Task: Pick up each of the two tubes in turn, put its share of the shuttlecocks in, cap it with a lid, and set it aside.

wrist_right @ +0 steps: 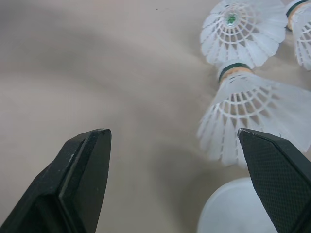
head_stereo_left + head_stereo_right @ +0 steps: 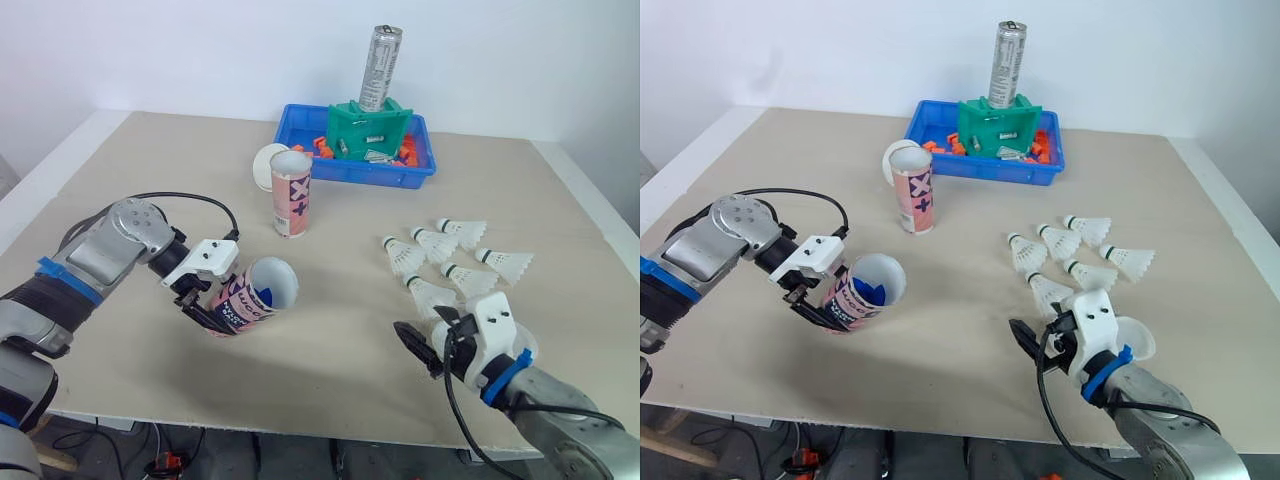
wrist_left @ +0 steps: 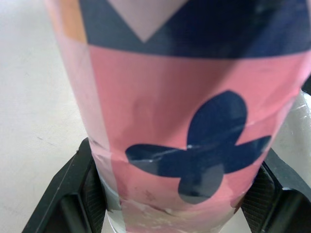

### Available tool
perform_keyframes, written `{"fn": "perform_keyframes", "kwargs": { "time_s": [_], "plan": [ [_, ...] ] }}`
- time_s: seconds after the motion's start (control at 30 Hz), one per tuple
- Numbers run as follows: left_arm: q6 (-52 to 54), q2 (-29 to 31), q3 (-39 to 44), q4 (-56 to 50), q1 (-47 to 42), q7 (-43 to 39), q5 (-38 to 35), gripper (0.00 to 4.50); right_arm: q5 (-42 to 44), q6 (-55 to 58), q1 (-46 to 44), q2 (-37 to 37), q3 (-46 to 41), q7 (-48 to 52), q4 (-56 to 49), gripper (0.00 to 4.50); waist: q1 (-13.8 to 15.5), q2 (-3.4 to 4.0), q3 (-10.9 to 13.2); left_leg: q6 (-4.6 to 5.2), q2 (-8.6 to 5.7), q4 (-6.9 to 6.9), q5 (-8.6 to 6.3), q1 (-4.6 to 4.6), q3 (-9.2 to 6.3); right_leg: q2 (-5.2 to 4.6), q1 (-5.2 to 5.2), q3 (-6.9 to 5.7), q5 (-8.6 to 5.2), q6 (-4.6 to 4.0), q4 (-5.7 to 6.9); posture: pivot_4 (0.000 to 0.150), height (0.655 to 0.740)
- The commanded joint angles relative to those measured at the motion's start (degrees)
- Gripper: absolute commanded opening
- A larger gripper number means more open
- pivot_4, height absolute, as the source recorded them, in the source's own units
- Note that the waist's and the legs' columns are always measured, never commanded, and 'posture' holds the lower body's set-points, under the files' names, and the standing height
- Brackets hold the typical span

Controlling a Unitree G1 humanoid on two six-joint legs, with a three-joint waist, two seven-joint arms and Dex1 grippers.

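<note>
From the head, the left gripper (image 2: 213, 312) is closed around a pink tube (image 2: 258, 292) and holds it tipped over, low above the table (image 2: 150, 180), with its open mouth facing the shuttlecocks; something blue shows inside the mouth. A second tube (image 2: 291, 197) stands upright further back, and a round lid (image 2: 267, 166) leans just behind it. Behind them sits a blue tray (image 2: 287, 128) full of small bits, with a green stand (image 2: 372, 128) and a tall silver can (image 2: 380, 68) in it. Six shuttlecocks (image 2: 436, 243) lie in a bunch on the right side of the table. The right gripper (image 2: 428, 338) is near the front edge, just in front of the closest shuttlecock, with its fingers spread wide and nothing in them. A white lid (image 2: 1137, 342) lies right beside it. In the left wrist view, the pink tube sits tight between the two black fingers (image 3: 73, 194), pressed on both sides. In the right wrist view, the fingers (image 1: 85, 179) stand far apart over bare table, with one shuttlecock and the white lid close to one finger
</note>
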Motion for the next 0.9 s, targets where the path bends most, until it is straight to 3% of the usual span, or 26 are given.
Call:
{"fn": "perform_keyframes", "kwargs": {
  "time_s": [0.03, 0.37, 0.47, 0.7, 0.9],
  "plan": [
    [0.2, 0.6, 0.4, 0.5, 0.3, 0.1, 1.2, 3.3, -2.0, -1.5, -1.0, 0.6, 0.2, -0.3, 0.2, 4.5, 0.0, 0.0, 0.0, 0.0, 0.0, 0.0, 0.0, 0.0, 0.0, 0.0, 0.0, 0.0, 0.0, 0.0, 0.0, 0.15, 0.7275],
    [1.6, 0.4, 2.7, -1.5, 1.6, 0.1, 0.0, 3.3, -6.9, -3.9, -4.8, 3.7, 1.8, -0.8, 6.4, 4.5, 0.0, 0.03, 0.0, 0.0, 0.0, -0.01, 0.0, -0.02, 0.01, 0.0, -0.01, 0.0, -0.01, 0.01, 0.0, 0.15, 0.7275],
    [1.8, 0.5, 3.3, -2.0, 2.1, 0.1, 0.1, 3.24, -8.5, -4.4, -5.8, 4.5, 2.1, -1.3, 7.9, 3.67, 0.0, 0.04, 0.0, 0.0, 0.0, -0.01, 0.0, -0.04, 0.01, 0.0, -0.02, 0.0, -0.04, 0.04, 0.0, 0.15, 0.7275],
    [2.5, 0.4, 4.3, -2.8, 2.7, 0.1, 0.1, 3.24, -9.9, -4.4, -7.4, 6.1, 2.6, -1.0, 8.8, 0.13, 0.0, 0.05, 0.0, 0.0, 0.0, -0.03, 0.0, -0.07, 0.01, 0.01, -0.05, 0.0, -0.05, 0.06, 0.0, 0.15, 0.7275],
    [2.8, 0.4, 4.8, -3.2, 3.3, 0.1, 0.3, 3.24, -10.7, -4.5, -7.7, 6.7, 2.6, -0.8, 8.9, 0.05, 0.0, 0.05, 0.0, 0.0, -0.01, -0.03, 0.0, -0.11, 0.01, 0.0, -0.07, 0.0, -0.07, 0.07, 0.0, 0.15, 0.7275]
  ]
}}
